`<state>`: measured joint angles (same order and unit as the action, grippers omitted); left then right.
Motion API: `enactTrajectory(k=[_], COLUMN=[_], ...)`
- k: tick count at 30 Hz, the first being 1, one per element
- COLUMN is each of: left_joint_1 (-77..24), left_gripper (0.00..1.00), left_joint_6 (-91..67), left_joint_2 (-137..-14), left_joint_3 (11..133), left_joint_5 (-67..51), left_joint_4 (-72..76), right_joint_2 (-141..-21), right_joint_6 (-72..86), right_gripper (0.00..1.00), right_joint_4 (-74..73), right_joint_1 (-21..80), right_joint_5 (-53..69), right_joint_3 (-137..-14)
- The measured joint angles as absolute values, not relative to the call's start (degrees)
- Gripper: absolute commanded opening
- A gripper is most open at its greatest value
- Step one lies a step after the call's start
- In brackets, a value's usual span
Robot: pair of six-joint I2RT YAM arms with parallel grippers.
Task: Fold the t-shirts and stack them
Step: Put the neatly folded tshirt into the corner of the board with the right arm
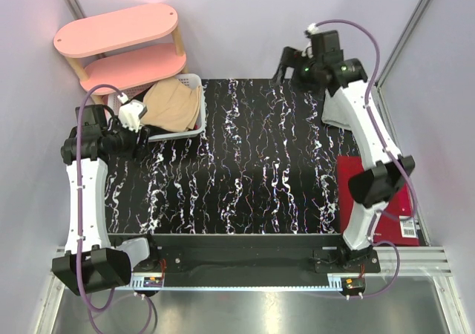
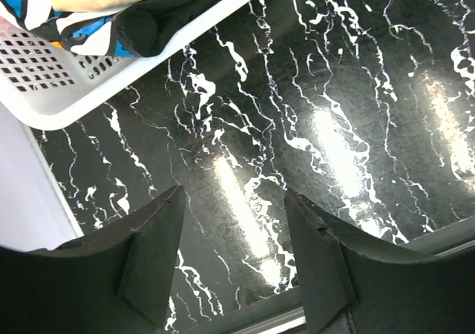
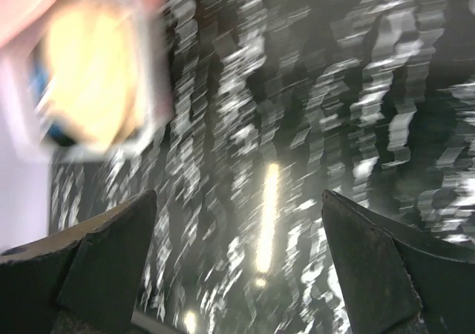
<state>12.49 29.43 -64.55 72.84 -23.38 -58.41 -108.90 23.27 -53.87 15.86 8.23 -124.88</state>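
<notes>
Black marbled table [image 1: 245, 163] | tan t-shirt [image 1: 174, 104] in white basket [image 1: 182, 135] | far-left corner

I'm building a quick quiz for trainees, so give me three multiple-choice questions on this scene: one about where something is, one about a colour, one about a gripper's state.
1. Where is the tan t-shirt?
A) folded on a chair
B) in the white basket
C) hanging on a hook

2. What colour is the two-tier shelf behind the basket?
A) green
B) blue
C) pink

3. How is the left gripper?
A) open and empty
B) shut on a shirt
C) shut on the basket rim

Answers: 1 B, it lies heaped inside the basket; 2 C, both tiers are pink; 3 A, its fingers stand apart with nothing between them.
</notes>
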Motion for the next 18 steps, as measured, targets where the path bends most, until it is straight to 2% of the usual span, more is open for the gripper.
enactTrajectory(k=[2, 4, 7, 13, 18], left_joint_1=[12.51, 12.49, 12.51, 12.78, 13.43], left_gripper=[0.67, 0.84, 0.99, 0.99, 0.99], left_joint_6=[28.95, 28.4, 27.33, 24.38, 22.37], left_joint_2=[-64.55, -64.55, -64.45, -62.28, -61.36], left_joint_3=[72.84, 72.84, 72.84, 72.14, 71.05], left_joint_5=[-23.66, -23.77, -23.44, -20.05, -18.57], left_joint_4=[-58.39, -58.35, -58.13, -56.71, -56.4], right_joint_2=[-103.57, -99.53, -96.18, -94.54, -91.74], right_joint_6=[22.87, 22.9, 23.03, 23.16, 23.14], right_gripper=[1.0, 1.0, 1.0, 1.0, 1.0], right_joint_4=[-51.37, -48.9, -46.28, -43.44, -42.52], right_joint_1=[20.1, 22.06, 23.7, 30.85, 34.81], right_joint_5=[9.13, 9.76, 10.11, 10.09, 10.2], right_joint_3=[-119.24, -113.21, -104.92, -94.19, -92.18])
